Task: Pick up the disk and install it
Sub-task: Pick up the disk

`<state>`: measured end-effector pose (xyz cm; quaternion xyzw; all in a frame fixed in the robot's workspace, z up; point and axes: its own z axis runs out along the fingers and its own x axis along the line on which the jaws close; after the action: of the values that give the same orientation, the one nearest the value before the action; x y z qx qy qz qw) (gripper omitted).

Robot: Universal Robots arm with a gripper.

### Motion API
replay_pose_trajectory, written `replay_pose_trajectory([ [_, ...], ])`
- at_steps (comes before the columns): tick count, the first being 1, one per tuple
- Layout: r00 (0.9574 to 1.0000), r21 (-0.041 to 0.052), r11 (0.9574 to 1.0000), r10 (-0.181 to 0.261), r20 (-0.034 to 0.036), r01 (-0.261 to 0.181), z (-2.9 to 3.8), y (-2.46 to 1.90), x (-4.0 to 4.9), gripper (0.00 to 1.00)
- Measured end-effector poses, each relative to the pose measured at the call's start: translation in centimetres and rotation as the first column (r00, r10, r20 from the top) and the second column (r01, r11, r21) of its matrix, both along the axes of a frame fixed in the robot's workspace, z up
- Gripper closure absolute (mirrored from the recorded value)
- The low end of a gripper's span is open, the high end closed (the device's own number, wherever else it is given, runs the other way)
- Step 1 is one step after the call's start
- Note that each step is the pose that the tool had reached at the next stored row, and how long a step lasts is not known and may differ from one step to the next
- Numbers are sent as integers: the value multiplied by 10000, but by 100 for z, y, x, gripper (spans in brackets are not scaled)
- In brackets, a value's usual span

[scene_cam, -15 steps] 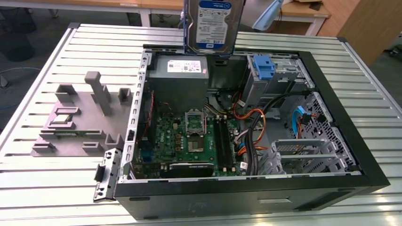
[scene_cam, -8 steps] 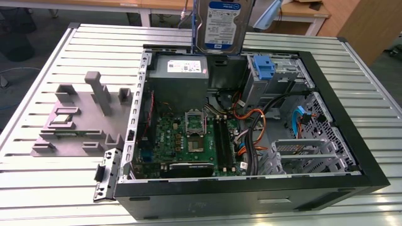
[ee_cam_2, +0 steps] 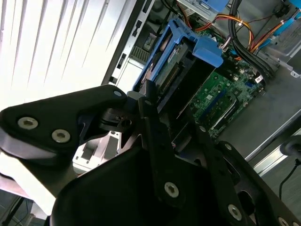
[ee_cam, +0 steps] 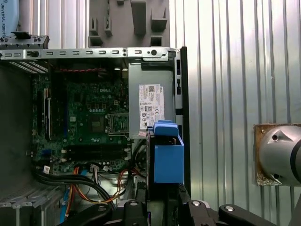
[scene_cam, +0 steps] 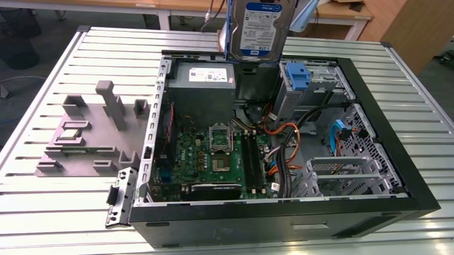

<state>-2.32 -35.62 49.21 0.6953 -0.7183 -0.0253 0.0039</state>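
While the gripper (ee_cam_2: 175, 110) clamped the disk (scene_cam: 259, 29) on edge, it hung above the open computer case (scene_cam: 284, 220), over the power-supply box (scene_cam: 203, 79). Pickup done; disk not yet seated.

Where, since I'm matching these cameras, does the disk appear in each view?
Exterior view: disk upright in the air at top centre, above the power supply.
Second wrist view: disk edge-on, blue rails round it, in front of the motherboard.
First wrist view: disk end-on, blue rail showing, beside the power supply.
Shared landmark: the green motherboard.
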Motion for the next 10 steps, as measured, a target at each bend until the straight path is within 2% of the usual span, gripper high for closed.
replay_pose_trajectory([
  [5,10000,0,10000,-1,0,1,-2,-28,8,65],
  [10,10000,3,10000,-2,0,2,-5,-113,8,65],
])
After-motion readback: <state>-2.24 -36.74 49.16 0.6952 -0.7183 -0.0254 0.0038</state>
